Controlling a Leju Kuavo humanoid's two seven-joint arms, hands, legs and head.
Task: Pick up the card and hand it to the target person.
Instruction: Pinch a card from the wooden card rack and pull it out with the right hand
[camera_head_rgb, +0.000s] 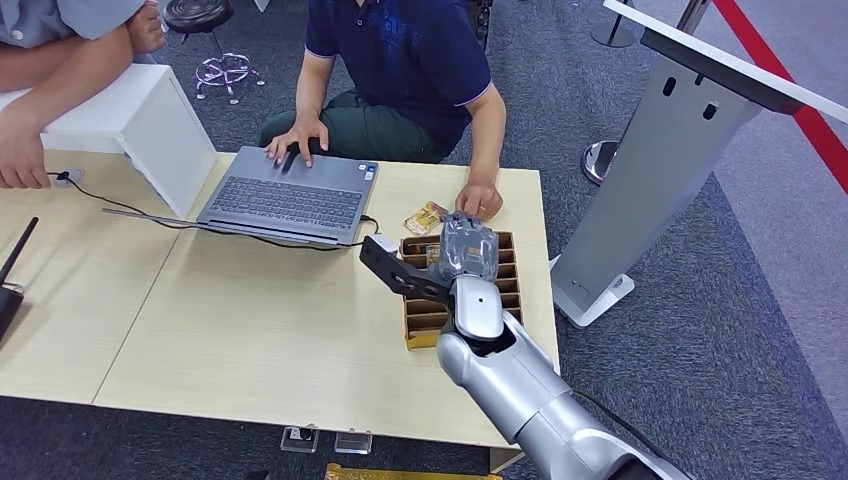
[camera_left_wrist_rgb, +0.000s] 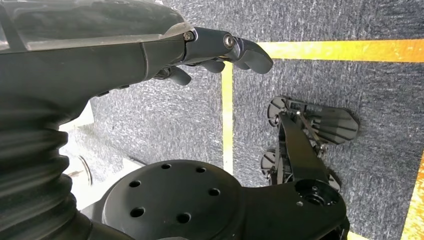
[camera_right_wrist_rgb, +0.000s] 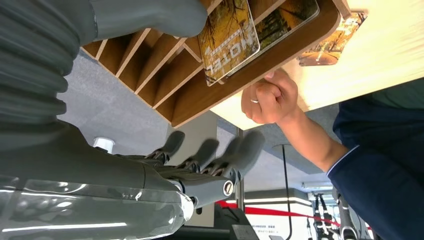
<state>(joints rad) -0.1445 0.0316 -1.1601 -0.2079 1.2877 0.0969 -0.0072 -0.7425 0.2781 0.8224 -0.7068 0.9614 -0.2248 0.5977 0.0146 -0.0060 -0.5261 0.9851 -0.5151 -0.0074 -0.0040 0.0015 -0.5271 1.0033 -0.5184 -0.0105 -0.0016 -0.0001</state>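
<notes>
Wooden slots of the card rack (camera_head_rgb: 425, 322) are sitting at the near right corner of the pale table (camera_head_rgb: 250, 330), and the right hand (camera_head_rgb: 467, 250) is hovering directly over them, so the pick appears to be only just starting. From the right wrist view, the fingers (camera_right_wrist_rgb: 210, 150) are lying apart with nothing between them and the thumb, and the card (camera_right_wrist_rgb: 228, 37), printed with an autumn scene and the word HOTEL, is standing in 1 of the rack's compartments, not yet touched as far as I can tell. A second, similar card (camera_head_rgb: 425, 218) is lying loose on the table just beyond the rack, near the person's hand (camera_head_rgb: 480, 200), which is resting curled at the far edge. That person, in a dark blue shirt, is sitting behind a laptop (camera_head_rgb: 288, 200) and seems the likely receiver. The left hand (camera_left_wrist_rgb: 220, 50) is hanging over the carpet, fingers loosely bent and holding nothing. Grasping, lifting and handing over are all remaining.
</notes>
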